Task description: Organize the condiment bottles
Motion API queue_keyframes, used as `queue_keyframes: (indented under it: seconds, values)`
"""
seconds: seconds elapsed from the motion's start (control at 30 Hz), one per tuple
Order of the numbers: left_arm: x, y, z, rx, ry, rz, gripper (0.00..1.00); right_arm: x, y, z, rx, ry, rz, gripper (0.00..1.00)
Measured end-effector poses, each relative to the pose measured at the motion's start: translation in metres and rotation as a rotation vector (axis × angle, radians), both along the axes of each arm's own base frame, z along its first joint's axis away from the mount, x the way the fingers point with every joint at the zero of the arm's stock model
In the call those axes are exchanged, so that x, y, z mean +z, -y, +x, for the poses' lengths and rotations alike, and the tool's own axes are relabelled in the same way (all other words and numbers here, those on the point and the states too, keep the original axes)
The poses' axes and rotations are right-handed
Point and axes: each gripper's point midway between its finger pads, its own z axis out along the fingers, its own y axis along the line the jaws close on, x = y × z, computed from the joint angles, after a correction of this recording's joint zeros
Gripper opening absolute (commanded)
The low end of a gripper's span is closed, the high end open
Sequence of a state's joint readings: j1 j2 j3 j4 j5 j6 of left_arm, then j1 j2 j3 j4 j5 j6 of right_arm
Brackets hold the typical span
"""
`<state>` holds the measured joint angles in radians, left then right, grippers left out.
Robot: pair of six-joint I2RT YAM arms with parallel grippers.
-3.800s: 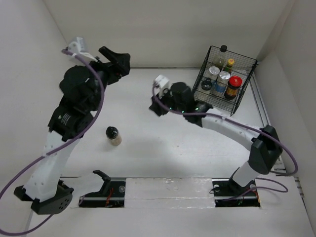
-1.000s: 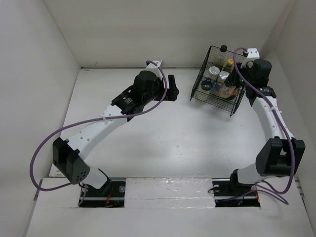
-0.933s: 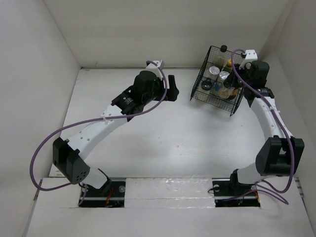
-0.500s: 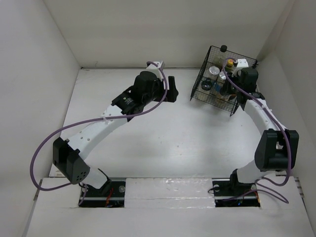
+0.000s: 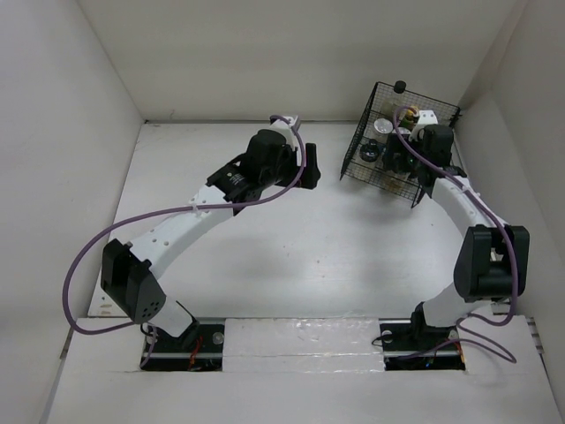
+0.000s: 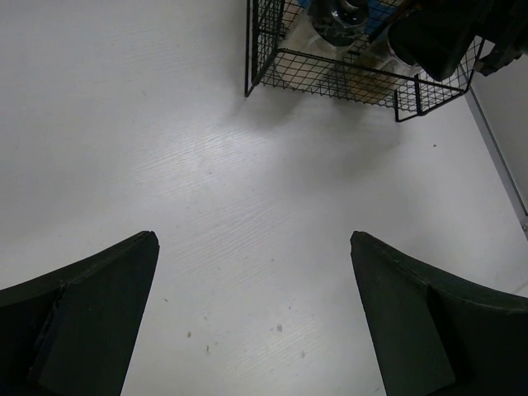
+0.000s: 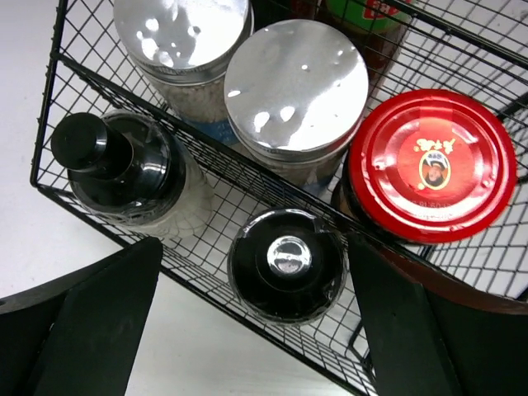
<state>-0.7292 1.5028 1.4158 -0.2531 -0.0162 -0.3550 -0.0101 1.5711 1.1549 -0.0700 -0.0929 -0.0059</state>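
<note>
A black wire basket (image 7: 190, 285) at the far right holds the condiment bottles. In the right wrist view I see two silver-lidded jars (image 7: 181, 33) (image 7: 295, 87), a red-lidded jar (image 7: 431, 165), a green-red bottle (image 7: 367, 12) and two black-capped jars (image 7: 120, 169) (image 7: 286, 264). My right gripper (image 7: 254, 241) hangs open above the nearer black-capped jar, one finger on each side and neither touching it. A tall black-capped bottle (image 5: 400, 87) stands at the basket's back. My left gripper (image 6: 254, 235) is open over bare table, left of the basket (image 6: 330, 62).
White walls enclose the table at the left, back and right. The right wall (image 5: 530, 106) runs close behind the basket (image 5: 353, 163). A metal rail (image 6: 495, 157) follows the table's right edge. Both arms reach toward the far side.
My right gripper has moved over the basket's front row and opened, leaving a black-capped jar standing there. The left arm has edged slightly right.
</note>
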Motion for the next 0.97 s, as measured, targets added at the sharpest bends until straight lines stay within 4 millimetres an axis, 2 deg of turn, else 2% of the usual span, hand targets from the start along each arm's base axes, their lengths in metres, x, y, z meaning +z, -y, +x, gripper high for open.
queue_keyframes:
  seconds: [0.07, 0.13, 0.2, 0.27, 0.37, 0.43, 0.53, 0.63, 0.73, 0.83, 0.9, 0.97]
  values:
    - [0.0, 0.0, 0.0, -0.001, 0.0, 0.0, 0.99, 0.005, -0.002, -0.004, 0.0, -0.001, 0.001, 1.0]
    - [0.0, 0.0, 0.0, -0.001, 0.0, 0.002, 0.99, 0.018, -0.003, -0.011, -0.01, 0.016, 0.002, 1.0]
    - [0.004, 0.0, 0.0, -0.001, 0.001, 0.003, 0.99, 0.043, -0.007, -0.019, -0.015, 0.055, 0.005, 1.0]
    - [0.01, -0.001, 0.001, 0.004, 0.011, -0.001, 0.99, 0.079, -0.02, -0.027, 0.007, 0.12, 0.016, 1.0]
    - [0.022, -0.006, 0.002, 0.026, 0.038, -0.012, 0.99, 0.133, -0.052, -0.048, 0.078, 0.235, 0.032, 1.0]
    - [0.034, -0.015, 0.002, 0.054, 0.064, -0.02, 0.99, 0.163, -0.082, -0.073, 0.159, 0.307, 0.051, 1.0]
    - [0.062, -0.029, -0.003, 0.093, 0.124, -0.053, 0.99, 0.187, -0.123, -0.116, 0.29, 0.376, 0.099, 1.0]
    - [0.092, -0.046, -0.01, 0.138, 0.191, -0.096, 0.99, 0.185, -0.154, -0.154, 0.398, 0.38, 0.147, 1.0]
    - [0.115, -0.068, -0.025, 0.18, 0.242, -0.146, 0.99, 0.163, -0.177, -0.18, 0.465, 0.328, 0.173, 1.0]
    - [0.119, -0.084, -0.038, 0.21, 0.256, -0.169, 0.99, 0.131, -0.194, -0.199, 0.508, 0.238, 0.167, 1.0]
    - [0.113, -0.09, -0.042, 0.222, 0.245, -0.166, 0.99, 0.119, -0.196, -0.203, 0.507, 0.197, 0.155, 1.0]
    - [0.107, -0.091, -0.042, 0.234, 0.229, -0.16, 0.99, 0.115, -0.196, -0.203, 0.495, 0.184, 0.148, 1.0]
